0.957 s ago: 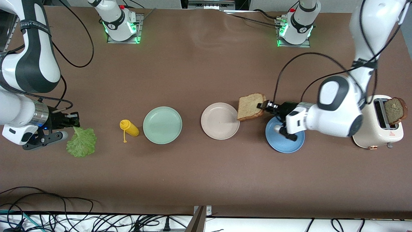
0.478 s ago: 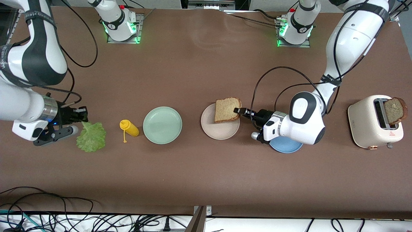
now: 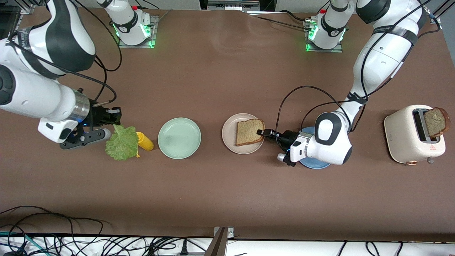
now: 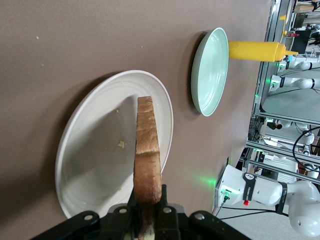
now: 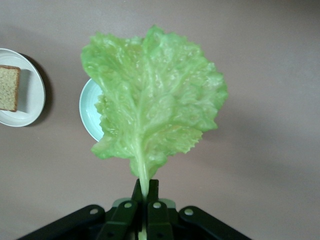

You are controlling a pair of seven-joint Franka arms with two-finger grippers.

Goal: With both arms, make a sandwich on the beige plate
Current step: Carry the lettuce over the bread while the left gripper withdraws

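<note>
A brown bread slice [image 3: 250, 132] lies flat and low over the beige plate [image 3: 231, 142]. My left gripper [image 3: 261, 132] is shut on the slice's edge, at the plate's rim toward the left arm's end. In the left wrist view the slice [image 4: 147, 150] stands edge-on between the fingers of the left gripper [image 4: 148, 210], above the beige plate [image 4: 95, 165]. My right gripper [image 3: 115, 122] is shut on the stem of a green lettuce leaf [image 3: 122, 142], which hangs over the yellow bottle. In the right wrist view the lettuce leaf [image 5: 152, 105] spreads out from the right gripper [image 5: 145, 192].
A yellow squeeze bottle [image 3: 145, 141] stands beside the mint-green plate [image 3: 179, 138]. A blue plate [image 3: 312, 164] is partly hidden under the left arm. A cream toaster [image 3: 414, 133] with a second bread slice [image 3: 436, 122] in its slot stands at the left arm's end.
The left gripper carried the bread slice from beside the beige plate to low over it. The right gripper moved with the lettuce toward the plates, now over the yellow bottle.
</note>
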